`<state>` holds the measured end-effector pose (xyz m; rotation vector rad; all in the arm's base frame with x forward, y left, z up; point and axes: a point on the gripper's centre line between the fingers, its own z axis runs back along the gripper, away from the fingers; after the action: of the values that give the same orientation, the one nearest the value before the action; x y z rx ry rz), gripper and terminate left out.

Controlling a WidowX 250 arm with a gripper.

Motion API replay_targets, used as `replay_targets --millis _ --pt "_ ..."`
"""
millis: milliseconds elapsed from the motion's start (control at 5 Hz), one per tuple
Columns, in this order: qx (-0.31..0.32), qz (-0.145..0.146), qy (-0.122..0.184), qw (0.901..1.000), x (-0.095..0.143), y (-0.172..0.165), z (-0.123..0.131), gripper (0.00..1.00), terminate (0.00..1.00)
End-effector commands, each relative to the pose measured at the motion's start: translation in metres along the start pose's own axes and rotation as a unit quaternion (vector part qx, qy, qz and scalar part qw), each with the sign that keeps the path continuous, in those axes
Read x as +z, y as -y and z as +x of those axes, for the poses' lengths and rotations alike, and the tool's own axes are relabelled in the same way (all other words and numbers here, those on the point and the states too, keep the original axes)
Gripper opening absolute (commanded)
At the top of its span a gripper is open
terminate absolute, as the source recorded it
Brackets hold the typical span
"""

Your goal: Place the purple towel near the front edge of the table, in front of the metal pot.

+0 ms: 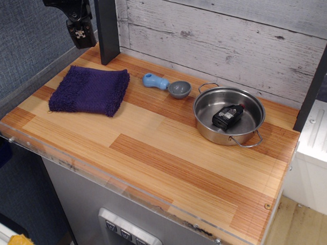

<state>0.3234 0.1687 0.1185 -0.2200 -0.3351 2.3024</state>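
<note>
Black hand [79, 33] hanging at upper left above the back corner of the bench [167, 160], whether open or closed impossible to tell from this angle. Below it and slightly right, clear of the hand, purple towel [90, 90] lying flat on the left part of the bench, near the back and well away from the front edge. Just right of the towel, small grey scoop [170, 86] with a blue handle. Further right, metal pot [229, 115] resting near the back right, a small black object [227, 116] inside it. Bare striped wood between pot and front rim.
</note>
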Motion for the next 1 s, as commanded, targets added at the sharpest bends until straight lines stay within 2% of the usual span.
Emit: replay_targets --millis 0,400,800 --pt "0.000 0.000 0.000 1.0000 0.000 0.000 0.000 1.00 0.00" --pt "0.020 0.008 0.002 0.9998 -0.020 -0.002 0.008 1.00 0.00" --pt "0.039 0.035 0.015 0.9985 -0.056 -0.012 0.022 1.00 0.00"
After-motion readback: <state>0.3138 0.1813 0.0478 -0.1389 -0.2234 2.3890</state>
